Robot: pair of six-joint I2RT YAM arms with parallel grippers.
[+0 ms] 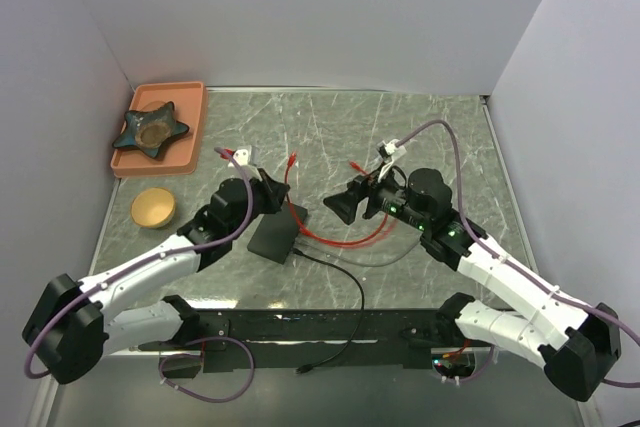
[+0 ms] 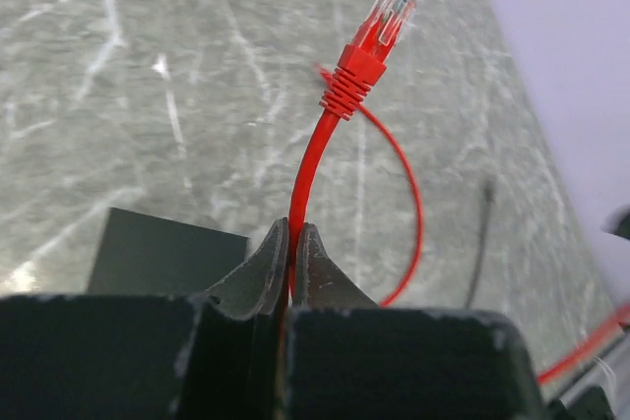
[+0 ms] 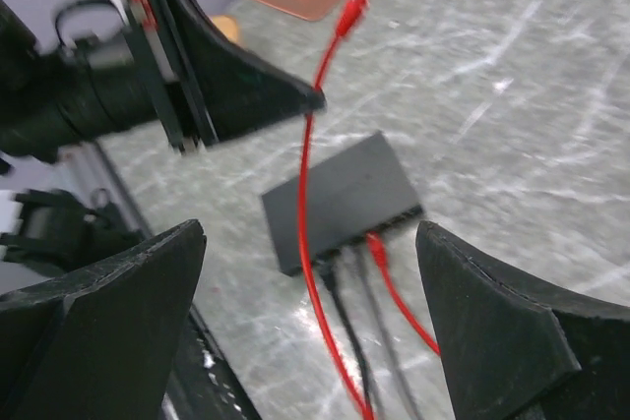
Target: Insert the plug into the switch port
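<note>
My left gripper is shut on a red cable a short way behind its plug. The clear-tipped red plug sticks up past the fingertips and hangs above the table; it also shows in the top view. The flat black switch box lies just below that gripper. Its port side faces right, with a red plug and dark cables seated in it. My right gripper is open and empty, right of the box and pointing at it.
An orange tray at the back left holds a dark star-shaped dish. A round yellow bowl lies left of my left arm. Loops of red cable and a black cable lie between the arms.
</note>
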